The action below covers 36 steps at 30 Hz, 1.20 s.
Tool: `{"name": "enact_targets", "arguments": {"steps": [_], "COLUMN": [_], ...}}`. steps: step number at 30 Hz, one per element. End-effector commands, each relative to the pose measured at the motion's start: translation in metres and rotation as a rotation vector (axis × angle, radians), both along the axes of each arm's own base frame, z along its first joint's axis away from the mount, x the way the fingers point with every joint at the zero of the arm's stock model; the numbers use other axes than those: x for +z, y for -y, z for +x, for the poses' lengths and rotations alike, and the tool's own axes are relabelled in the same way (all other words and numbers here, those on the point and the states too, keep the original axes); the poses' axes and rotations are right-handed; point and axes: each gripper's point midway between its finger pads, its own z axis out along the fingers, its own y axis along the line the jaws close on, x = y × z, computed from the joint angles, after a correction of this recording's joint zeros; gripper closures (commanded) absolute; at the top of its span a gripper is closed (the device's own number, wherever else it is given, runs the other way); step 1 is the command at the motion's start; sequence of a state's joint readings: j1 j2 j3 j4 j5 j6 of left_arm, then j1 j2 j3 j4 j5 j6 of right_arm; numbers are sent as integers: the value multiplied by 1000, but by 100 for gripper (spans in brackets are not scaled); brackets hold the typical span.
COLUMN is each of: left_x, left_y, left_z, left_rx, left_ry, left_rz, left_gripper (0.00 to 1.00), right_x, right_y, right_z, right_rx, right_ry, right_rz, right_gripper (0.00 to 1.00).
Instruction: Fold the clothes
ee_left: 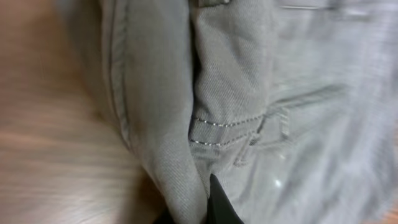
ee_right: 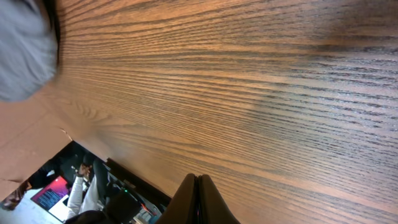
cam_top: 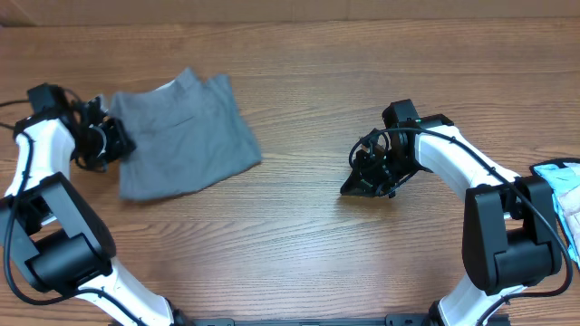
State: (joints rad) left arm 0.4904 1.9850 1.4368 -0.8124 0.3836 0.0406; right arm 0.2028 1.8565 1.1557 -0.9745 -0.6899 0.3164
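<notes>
The clothes [cam_top: 186,136], a pair of plain grey shorts, lie in a folded bundle at the back left of the wooden table. My left gripper [cam_top: 122,145] is at their left edge, shut on a fold of the fabric. In the left wrist view that fold [ee_left: 177,168] is pinched beside a black fingertip [ee_left: 221,205], with stitched seams showing to the right. My right gripper [cam_top: 349,188] hovers shut and empty just above bare wood, well to the right of the shorts. Its fingers [ee_right: 198,190] are pressed together, and the grey clothes [ee_right: 22,50] show at the far top left of the right wrist view.
A light blue cloth [cam_top: 562,186] lies at the table's right edge, beside the right arm. The right wrist view shows the table's edge [ee_right: 112,163] with a room beyond it. Bare wood [cam_top: 299,235] lies between the shorts and the right gripper.
</notes>
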Motion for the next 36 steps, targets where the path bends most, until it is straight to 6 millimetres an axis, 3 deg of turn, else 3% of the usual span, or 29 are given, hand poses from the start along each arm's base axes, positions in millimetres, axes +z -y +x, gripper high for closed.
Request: {"name": "enact_targets", "arguments": {"steps": [1,6,12,13,15,17,22,25,28,30,31,36], "left_x": [-12,-9,-5,-4,0,13,72,108,128,126,123,78], "left_y": [-50,-91,-96,-96,-98,-104,-117,-111,-85,-66,-54,0], "left_z": [-24,-45,-43,-43,-41,-39,-31,-25,-22,-24,-27,-39], "left_rx": [191,330,344,345,347,351,364,353,310,278,269,253], "left_ry": [-103,-103,-60,-58,-50,-40,15,71,94,54,20,-150], "left_rz": [100,94,50,51,57,80,146,146,105,88,71,-10], "left_gripper": [96,96,92,80,39,33,35,43,74,92,96,96], "right_x": [6,6,5,5,5,5,5,5,5,5,5,4], "right_y": [0,0,1,1,1,2,3,3,3,3,3,3], "right_z": [8,8,9,9,8,7,4,3,4,4,4,3], "right_rx": [7,7,8,8,8,8,25,25,25,25,25,26], "right_ry": [37,36,40,39,36,30,31,29,29,29,30,29], "right_rz": [-1,-1,-11,-11,-12,-13,-16,-16,-16,-16,-17,-20], "right_gripper": [96,95,95,95,95,95,95,95,95,95,95,94]}}
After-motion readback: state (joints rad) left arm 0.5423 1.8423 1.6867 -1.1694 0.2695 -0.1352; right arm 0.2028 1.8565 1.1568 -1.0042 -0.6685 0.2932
